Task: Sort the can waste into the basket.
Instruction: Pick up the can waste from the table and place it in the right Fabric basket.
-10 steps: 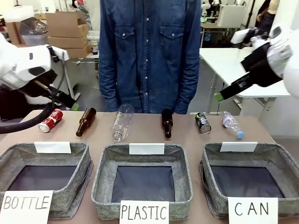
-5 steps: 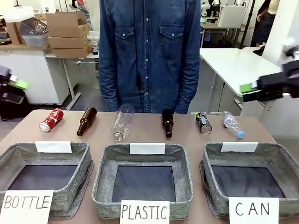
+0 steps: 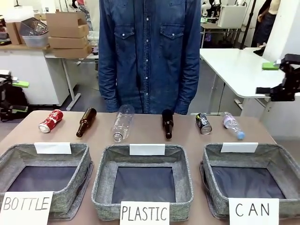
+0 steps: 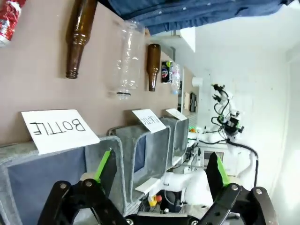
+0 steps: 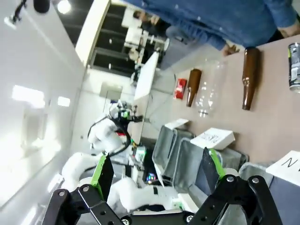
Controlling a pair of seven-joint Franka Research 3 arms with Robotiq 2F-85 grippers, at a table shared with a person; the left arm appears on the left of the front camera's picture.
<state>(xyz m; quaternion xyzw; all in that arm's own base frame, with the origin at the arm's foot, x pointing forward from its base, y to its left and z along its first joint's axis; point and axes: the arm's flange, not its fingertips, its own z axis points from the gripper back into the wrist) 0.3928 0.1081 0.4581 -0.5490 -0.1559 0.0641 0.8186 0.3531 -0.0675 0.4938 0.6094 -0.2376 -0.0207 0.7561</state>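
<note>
The crushed red can (image 3: 50, 121) lies at the table's far left, and the black can (image 3: 203, 123) lies far right of centre between a brown bottle and a small clear bottle. The grey basket (image 3: 281, 157) signed "CAN" stands front right with nothing in it. My left gripper (image 3: 16, 96) hangs open off the table's left edge, left of the red can. My right gripper (image 3: 268, 78) is open, high off the right edge. In the left wrist view the open gripper (image 4: 161, 166) sees the red can (image 4: 9, 18) and black can (image 4: 165, 72). In the right wrist view the open gripper (image 5: 157, 168) sees both cans, red (image 5: 180, 88) and black (image 5: 294, 65).
Two brown glass bottles (image 3: 86, 122) (image 3: 167, 123) and two clear plastic bottles (image 3: 123, 123) (image 3: 232, 125) lie in the far row with the cans. Baskets signed "BOTTLE" (image 3: 82, 154) and "PLASTIC" (image 3: 105, 187) stand front left and centre. A person in a denim shirt (image 3: 150, 56) stands at the far side.
Both arms have drawn outward. The left arm left the table's left corner for the picture edge. The right gripper swung right and levelled out. The cans have not moved.
</note>
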